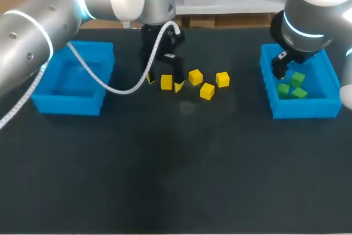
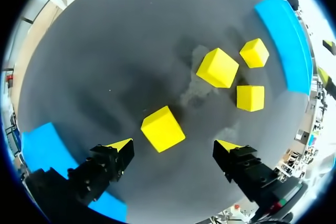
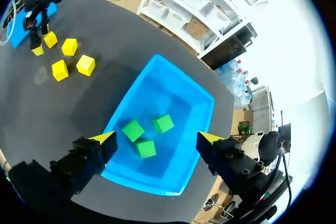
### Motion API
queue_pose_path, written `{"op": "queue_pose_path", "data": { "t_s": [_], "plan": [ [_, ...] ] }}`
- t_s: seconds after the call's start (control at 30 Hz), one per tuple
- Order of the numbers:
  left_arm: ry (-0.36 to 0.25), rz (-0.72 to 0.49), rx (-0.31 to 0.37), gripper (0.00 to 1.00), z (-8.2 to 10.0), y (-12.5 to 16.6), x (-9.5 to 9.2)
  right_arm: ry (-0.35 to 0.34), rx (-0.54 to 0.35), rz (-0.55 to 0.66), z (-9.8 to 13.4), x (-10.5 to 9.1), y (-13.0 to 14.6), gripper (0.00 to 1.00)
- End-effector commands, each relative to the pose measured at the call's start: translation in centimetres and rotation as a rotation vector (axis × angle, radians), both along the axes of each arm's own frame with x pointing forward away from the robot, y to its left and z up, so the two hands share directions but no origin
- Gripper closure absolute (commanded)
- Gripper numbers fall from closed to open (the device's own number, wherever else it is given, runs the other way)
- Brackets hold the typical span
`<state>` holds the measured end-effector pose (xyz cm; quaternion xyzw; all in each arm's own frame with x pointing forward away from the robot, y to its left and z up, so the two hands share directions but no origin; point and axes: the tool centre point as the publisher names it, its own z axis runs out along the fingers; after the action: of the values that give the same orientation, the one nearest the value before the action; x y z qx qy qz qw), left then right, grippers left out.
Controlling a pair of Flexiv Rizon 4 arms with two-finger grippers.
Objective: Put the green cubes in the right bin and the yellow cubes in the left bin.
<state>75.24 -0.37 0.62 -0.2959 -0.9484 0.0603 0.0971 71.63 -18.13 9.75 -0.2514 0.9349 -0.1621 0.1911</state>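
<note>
Tabletop (image 1: 176, 163), dark, seen from above, with a blue bin near each side edge. My left arm (image 1: 33, 37) comes in from the left corner. My left gripper (image 2: 174, 145) is over the far half of the table, near the middle, pointing down with its fingers spread wide. One yellow cube (image 2: 163, 128) sits on the table between the yellow tips. A gap shows on each side of it, so the gripper has hold of nothing.

Three more yellow cubes lie just beyond, toward the right bin (image 3: 168, 93): one (image 2: 217, 67) nearest, another (image 2: 250, 98) beside it, and the last (image 2: 254, 52) farthest. They are close together but not touching. In the head view, the finger on the side toward the right bin stands in the narrow space between the first cube and its nearest neighbour.

The left bin (image 1: 69, 103) stands well apart from the cubes, with a strip of tabletop between them. A white cable (image 1: 115, 87) from my left arm droops across the bin's right side and over that strip.

My right gripper (image 3: 156, 139) hangs above the right bin, fingers wide apart and holding nothing. Three green cubes (image 3: 145, 148) lie close together on the bin's floor. A broad stretch of tabletop runs from the yellow cubes to the near edge, and between the two bins.
</note>
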Motion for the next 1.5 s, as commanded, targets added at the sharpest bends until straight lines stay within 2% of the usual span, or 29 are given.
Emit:
{"op": "queue_pose_path", "data": {
  "t_s": [0.03,0.27,0.4,0.43,0.47,0.5,0.53,0.87,1.07,1.2,1.33,1.5],
  "plan": [
    [0.054,-0.003,0.049,0.0,-0.4,-0.7,0.8,-0.005,0.001,0.0,-0.1,-0.1,0.0,0.0],
    [0.014,-0.012,0.102,0.0,-0.8,-0.9,0.9,-0.005,0.001,0.0,-0.1,-0.1,0.0,0.0],
    [0.004,-0.001,0.105,0.0,-1.3,-0.7,1.0,-0.005,0.001,0.0,-0.1,-0.1,0.0,0.0],
    [0.004,-0.001,0.104,0.11,-1.3,-0.7,0.9,-0.005,0.001,0.0,-0.1,-0.1,0.0,0.0],
    [-0.008,0.005,0.092,0.53,-1.4,-0.6,0.9,-0.005,0.001,0.0,-0.1,-0.1,0.0,0.0],
    [-0.011,-0.003,0.094,0.87,-1.4,-0.5,0.8,-0.005,0.001,0.0,-0.1,-0.1,0.0,0.0],
    [-0.019,-0.003,0.092,1.0,-1.3,-0.5,0.7,-0.005,0.001,0.0,-0.1,-0.1,0.0,0.0],
    [-0.076,-0.005,0.096,1.0,-0.6,0.7,0.7,-0.005,0.001,0.0,-0.1,-0.1,0.0,0.0],
    [-0.087,-0.004,0.091,1.0,-0.4,1.2,0.9,-0.005,0.001,0.0,-0.1,-0.1,0.0,0.0],
    [-0.133,-0.004,0.097,1.0,0.6,1.8,1.2,-0.005,0.001,0.0,-0.1,-0.1,0.0,0.0],
    [-0.236,0.015,0.093,1.0,3.7,3.3,1.2,-0.005,0.001,0.0,-0.1,-0.1,0.0,0.0],
    [-0.385,0.092,0.053,1.0,9.2,6.7,1.4,-0.005,0.001,0.0,-0.1,-0.1,0.0,0.0]
  ]
}}
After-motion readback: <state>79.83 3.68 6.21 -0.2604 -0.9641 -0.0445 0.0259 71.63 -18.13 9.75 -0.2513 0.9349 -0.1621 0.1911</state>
